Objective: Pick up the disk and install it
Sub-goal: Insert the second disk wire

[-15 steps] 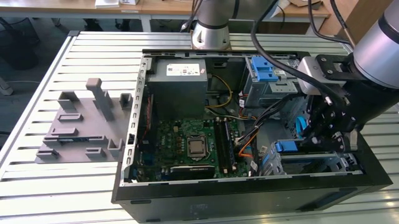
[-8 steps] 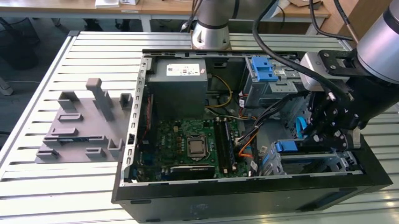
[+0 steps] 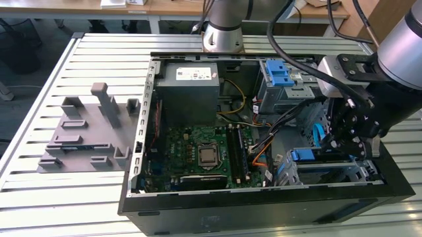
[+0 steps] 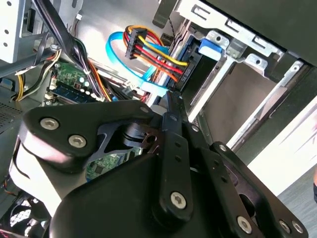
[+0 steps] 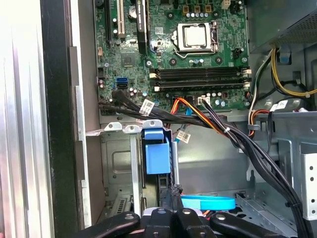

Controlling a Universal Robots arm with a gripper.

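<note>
Low at the right of the exterior view, the gripper (image 3: 353, 143) hangs inside the computer case (image 3: 197, 217), just above the disk (image 3: 310, 155), which sits edge-up in its metal bay (image 3: 343, 173). Its fingers look pinched together, gripping nothing, tips beside the disk's cables (image 4: 148, 54).

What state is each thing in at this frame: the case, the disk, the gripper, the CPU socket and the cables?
Computer case: side panel off, interior exposed.
Disk: standing on edge in the lower drive cage, blue carrier end showing.
Gripper: shut, fingertips together beside the disk's carrier.
CPU socket: latched, no cooler on it.
Blue flat cable: loose loop, arching beside the cage.
Grey fixture: one long slot holding a thin dark stick, other slots unoccupied.
</note>
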